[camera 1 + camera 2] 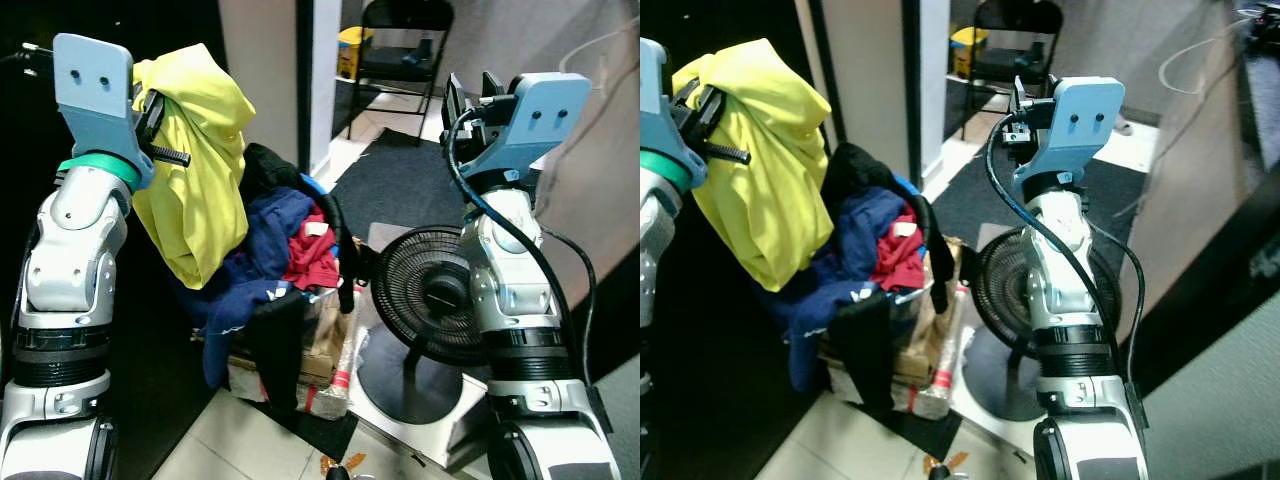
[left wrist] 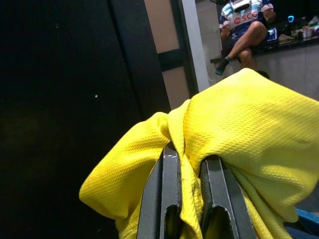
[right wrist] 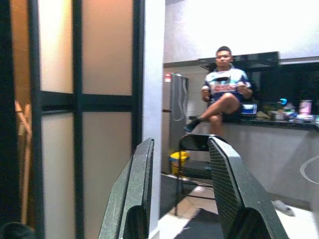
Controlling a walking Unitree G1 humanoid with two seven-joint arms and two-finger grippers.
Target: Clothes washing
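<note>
Looks like the sorting or loading stage: the left gripper [image 2: 187, 199] has its fingers pinched tight on a yellow shirt [image 1: 195, 160], lifted clear above the laundry pile [image 1: 275, 250] heaped on a basket by the fan [image 1: 430, 290]. The right gripper [image 3: 182, 194] is raised, fingers apart, holding nothing. I'd guess the next move is carrying that shirt to the washer without snagging it.

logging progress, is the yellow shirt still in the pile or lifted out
Lifted out: the yellow shirt hangs from the left gripper, shut on it above the clothes pile.
</note>
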